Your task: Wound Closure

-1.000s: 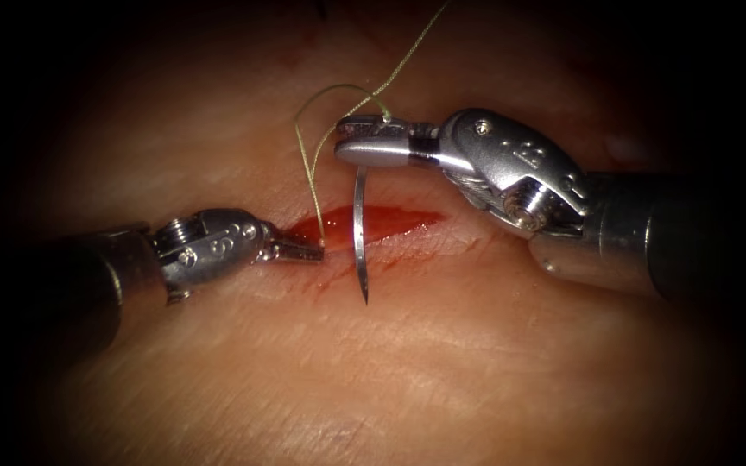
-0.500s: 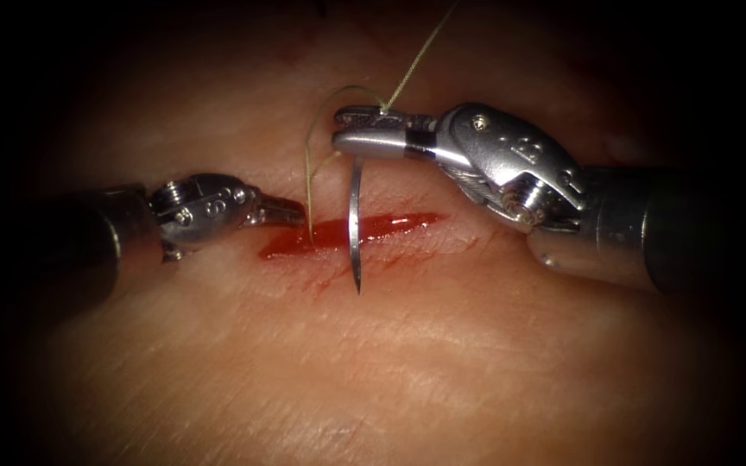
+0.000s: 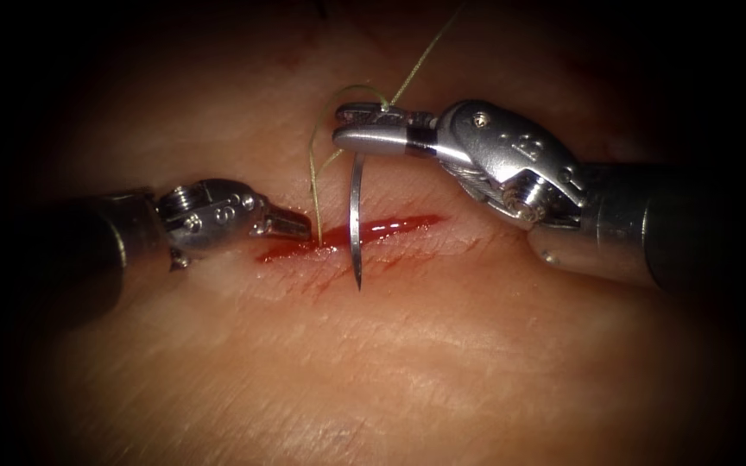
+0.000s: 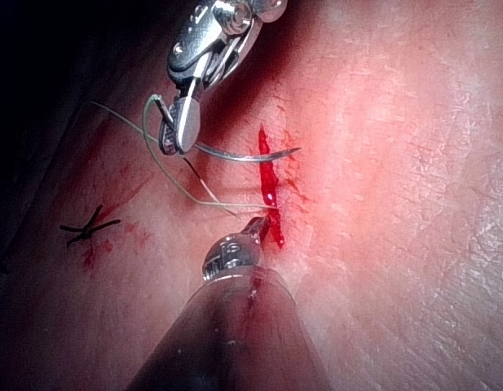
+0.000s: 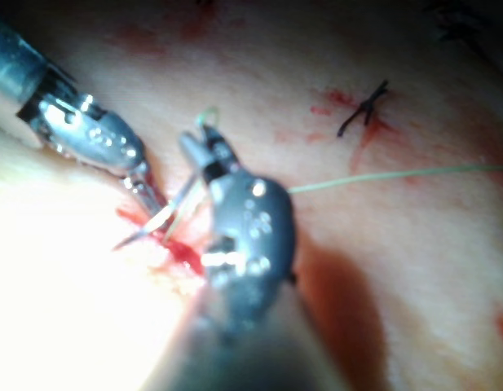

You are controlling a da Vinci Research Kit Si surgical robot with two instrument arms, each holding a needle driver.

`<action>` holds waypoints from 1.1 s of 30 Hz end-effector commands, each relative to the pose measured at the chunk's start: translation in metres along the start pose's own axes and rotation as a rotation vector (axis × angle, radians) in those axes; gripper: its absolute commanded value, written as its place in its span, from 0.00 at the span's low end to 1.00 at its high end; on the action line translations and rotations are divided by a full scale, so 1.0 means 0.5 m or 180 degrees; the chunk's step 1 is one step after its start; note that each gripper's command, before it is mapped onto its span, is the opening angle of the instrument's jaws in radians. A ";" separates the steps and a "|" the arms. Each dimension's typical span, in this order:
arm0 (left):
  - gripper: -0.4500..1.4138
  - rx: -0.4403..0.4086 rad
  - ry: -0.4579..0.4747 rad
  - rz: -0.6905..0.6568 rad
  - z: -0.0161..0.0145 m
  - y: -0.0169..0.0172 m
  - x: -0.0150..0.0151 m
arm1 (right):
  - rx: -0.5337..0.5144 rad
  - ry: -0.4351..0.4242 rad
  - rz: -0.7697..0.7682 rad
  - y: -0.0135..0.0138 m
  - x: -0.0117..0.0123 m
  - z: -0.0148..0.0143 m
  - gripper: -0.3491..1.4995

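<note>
On the tissue [image 3: 407, 362] a short cut [image 3: 395, 226] holds red fluid. My right tool [image 3: 347, 129] is shut on the curved needle [image 3: 354, 216] near its tail. The needle hangs free across the cut, its tip just above the near lip and not in the tissue. Pale thread [image 3: 314, 177] loops from the tail and drops into the cut's left part. My left tool [image 3: 300, 228] has its jaws together, tips beside the thread's entry; a grip is not discernible. The left wrist view shows the needle [image 4: 235, 157], right tool [image 4: 184, 134] and left tool [image 4: 258, 228].
A dark knotted stitch [image 4: 88, 226] lies on the tissue away from the cut, also visible as a dark stitch [image 5: 364, 107] in the right wrist view. Thread [image 5: 381, 177] runs off from the right tool [image 5: 198, 151] across the tissue. Red streaks mark the cut's near lip.
The left tool drew back up and left from the cut, then returned to the thread's entry point. The right tool and needle shifted slightly left and up.
</note>
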 end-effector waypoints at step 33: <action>0.11 -0.1314 0.0386 -0.0838 0.0050 0.0029 -0.0010 | 0.0016 0.0008 0.0033 0.0012 -0.0003 0.0005 0.00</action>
